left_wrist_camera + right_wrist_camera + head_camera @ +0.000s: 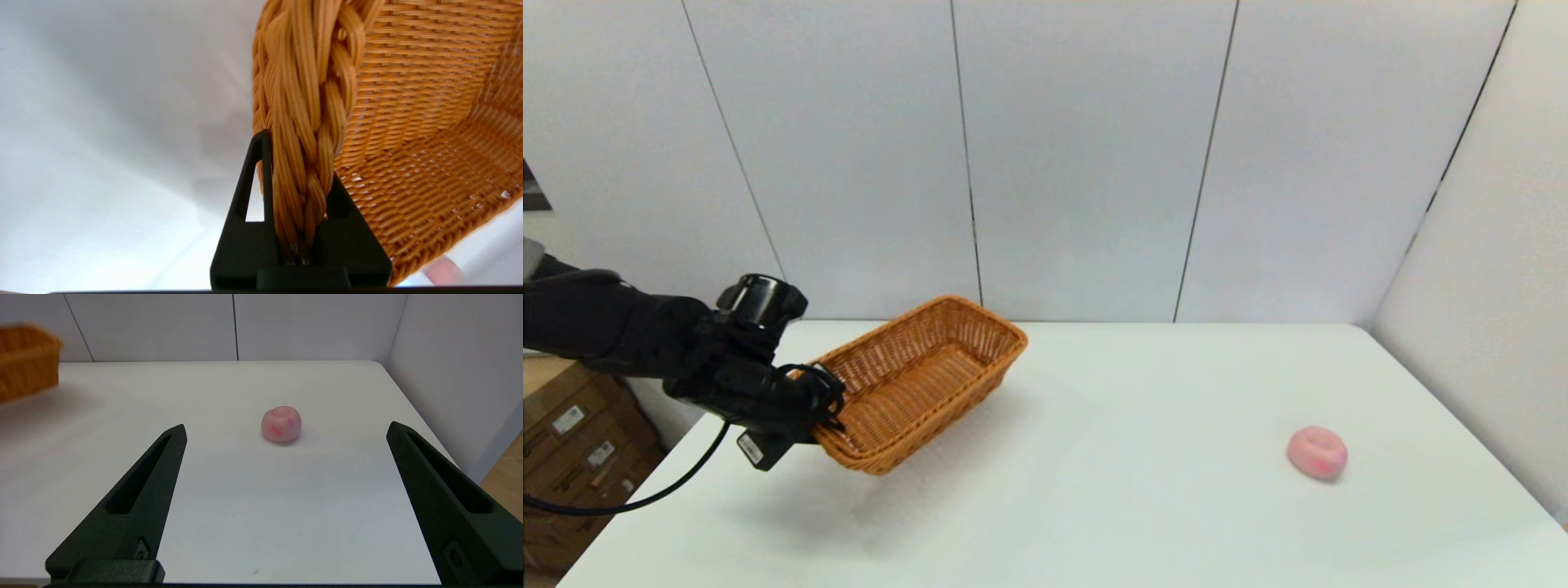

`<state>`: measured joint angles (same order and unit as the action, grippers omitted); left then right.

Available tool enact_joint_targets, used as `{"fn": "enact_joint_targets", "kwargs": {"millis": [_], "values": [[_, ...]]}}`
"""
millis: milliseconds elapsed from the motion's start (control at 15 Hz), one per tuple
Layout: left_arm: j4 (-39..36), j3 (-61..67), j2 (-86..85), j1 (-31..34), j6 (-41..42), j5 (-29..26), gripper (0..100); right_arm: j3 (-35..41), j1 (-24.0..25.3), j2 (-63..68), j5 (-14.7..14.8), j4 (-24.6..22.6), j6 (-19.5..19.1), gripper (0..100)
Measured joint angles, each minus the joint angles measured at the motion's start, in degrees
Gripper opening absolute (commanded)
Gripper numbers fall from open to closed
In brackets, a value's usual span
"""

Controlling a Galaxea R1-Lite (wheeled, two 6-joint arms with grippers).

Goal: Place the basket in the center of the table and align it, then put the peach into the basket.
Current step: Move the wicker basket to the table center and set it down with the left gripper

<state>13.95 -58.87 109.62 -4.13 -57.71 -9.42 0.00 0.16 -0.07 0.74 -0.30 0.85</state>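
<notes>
The orange-brown wicker basket [923, 377] hangs tilted above the left part of the white table [1094, 490], its near end low and its far end raised. My left gripper [827, 408] is shut on the braided rim at the basket's near-left end; in the left wrist view the rim [306, 122] runs up between the two black fingers of the gripper [300, 157]. The pink peach [1316, 453] rests on the table at the right. My right gripper [286, 430] stands open near the table's front edge, with the peach [281, 424] lying beyond its fingers and apart from them.
White wall panels [1094, 163] close off the back and the right side of the table. Cardboard boxes [572, 457] stand on the floor past the table's left edge. The basket's shadow falls on the table below it.
</notes>
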Motion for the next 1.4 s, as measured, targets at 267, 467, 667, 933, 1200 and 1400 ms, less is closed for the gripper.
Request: {"fn": "enact_joint_targets", "kwargs": {"millis": [267, 467, 667, 933, 1200, 1400], "values": [[0.2, 0.5, -8.8, -6.1, 1.5, -0.7, 0, 0.0, 0.0, 0.0, 0.0, 0.0, 0.0, 100], [-0.1, 0.4, -11.5, -12.3, 2.6, -0.7, 0, 0.0, 0.0, 0.0, 0.0, 0.0, 0.0, 100], [-0.3, -0.4, -10.7, -17.6, 6.2, -0.7, 0, 0.0, 0.0, 0.0, 0.0, 0.0, 0.0, 100], [-2.0, -1.2, -7.1, -22.6, 11.0, -0.7, 0, 0.0, 0.0, 0.0, 0.0, 0.0, 0.0, 100], [-5.2, -2.2, -1.9, -26.7, 13.0, -1.1, 0, 0.0, 0.0, 0.0, 0.0, 0.0, 0.0, 100], [-5.6, -3.4, 1.8, -27.7, 17.0, -4.4, 0, 0.0, 0.0, 0.0, 0.0, 0.0, 0.0, 100]]}}
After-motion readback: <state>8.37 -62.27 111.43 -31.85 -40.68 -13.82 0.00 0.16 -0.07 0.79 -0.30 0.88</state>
